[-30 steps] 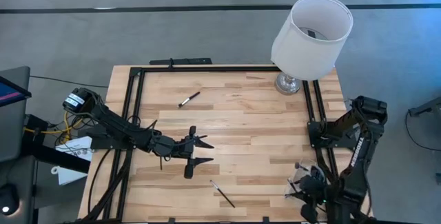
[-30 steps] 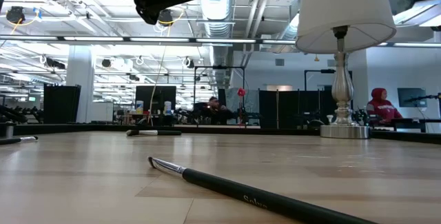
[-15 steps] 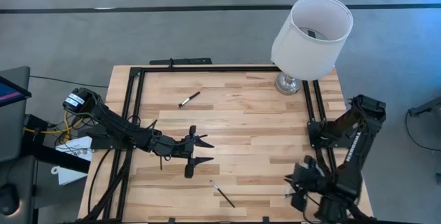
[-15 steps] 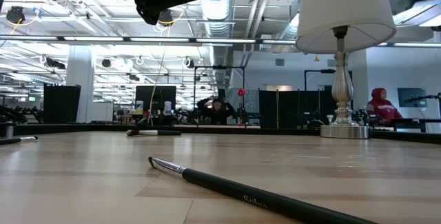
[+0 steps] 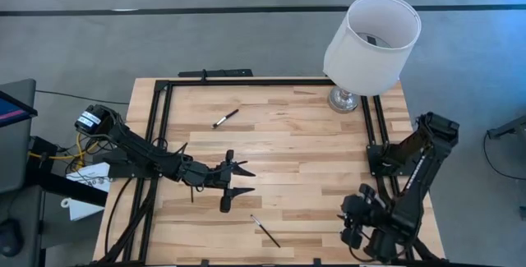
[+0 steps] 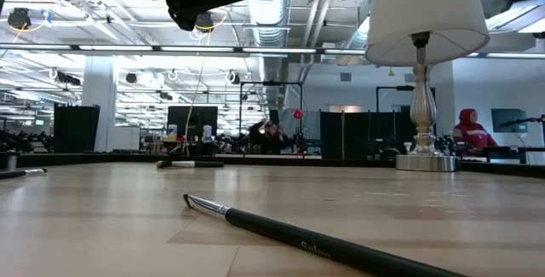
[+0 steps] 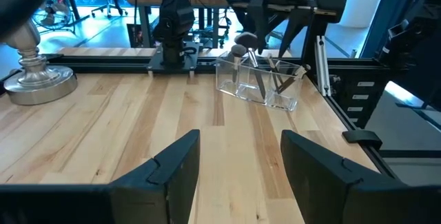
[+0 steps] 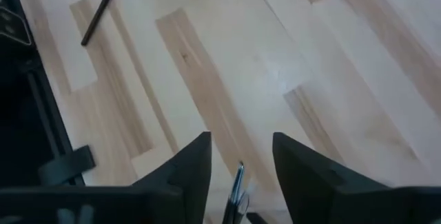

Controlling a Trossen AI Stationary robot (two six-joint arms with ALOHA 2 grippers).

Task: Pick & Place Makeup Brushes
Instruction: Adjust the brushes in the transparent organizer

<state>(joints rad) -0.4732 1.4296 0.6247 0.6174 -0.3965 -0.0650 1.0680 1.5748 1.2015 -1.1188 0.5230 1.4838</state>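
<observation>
The step in hand looks like the drop-off: the right pincer (image 5: 355, 220) hangs over the clear plastic holder (image 7: 238, 86) at the corner of the desk (image 5: 312, 135) on its right edge, away from the lamp (image 5: 371, 33). Its fingers stand well apart and grip nothing. A slim metal-tipped brush end (image 8: 236, 186) shows upright between them, apparently free. The holder already carries several brushes, one with a fluffy rounded head (image 7: 242, 45). Three thin black-handled brushes are left lying flat on the smooth pale wood planks: one (image 5: 265, 231) near the desk's front edge, between the two arms, another (image 5: 225, 118) nearer the back edge, left of centre, and a third further left. The left pincer (image 5: 243, 181) waits mid-desk, spread wide and empty. Next, the right arm likely needs to lift clear of the holder and go for the nearer brush, pinching its pencil-slim handle low against the wood.
</observation>
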